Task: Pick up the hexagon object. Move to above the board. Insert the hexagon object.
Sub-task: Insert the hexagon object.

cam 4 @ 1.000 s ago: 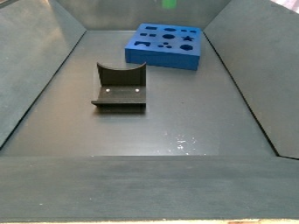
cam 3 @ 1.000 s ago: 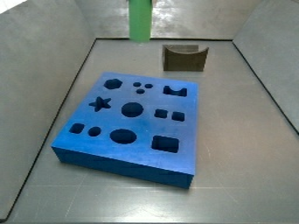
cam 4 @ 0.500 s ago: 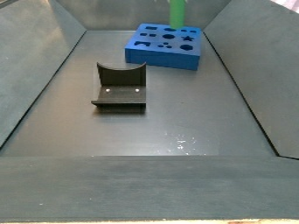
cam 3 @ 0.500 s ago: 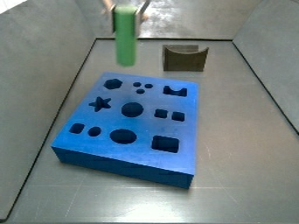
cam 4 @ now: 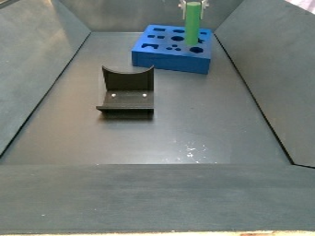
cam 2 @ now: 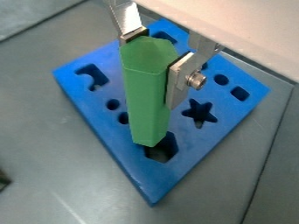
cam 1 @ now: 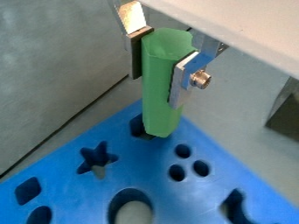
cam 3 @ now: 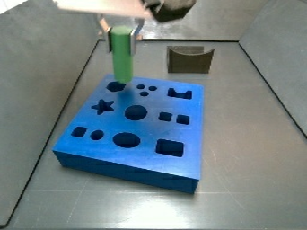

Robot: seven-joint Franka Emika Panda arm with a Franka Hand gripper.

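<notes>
My gripper (cam 1: 162, 63) is shut on the bright green hexagon object (cam 1: 160, 83), which it holds upright. The gripper and peg also show in a wrist view (cam 2: 156, 61) and in both side views (cam 3: 121, 52) (cam 4: 193, 20). The peg's lower end is a little above a dark hole (cam 2: 162, 151) near a corner of the blue board (cam 3: 156, 153). It is not yet inside the hole. The board also shows in a side view (cam 4: 157, 57). The star hole (cam 1: 97, 159) lies beside that hole.
A dark olive notched block (cam 3: 189, 60) stands beyond the board near the back wall. The dark L-shaped fixture (cam 4: 125, 93) stands on the floor in front of the board. Grey sloped walls enclose the floor on all sides.
The gripper has come down and moved over the board's corner with the peg. The peg's lower end has dropped from well above the board to a little above it.
</notes>
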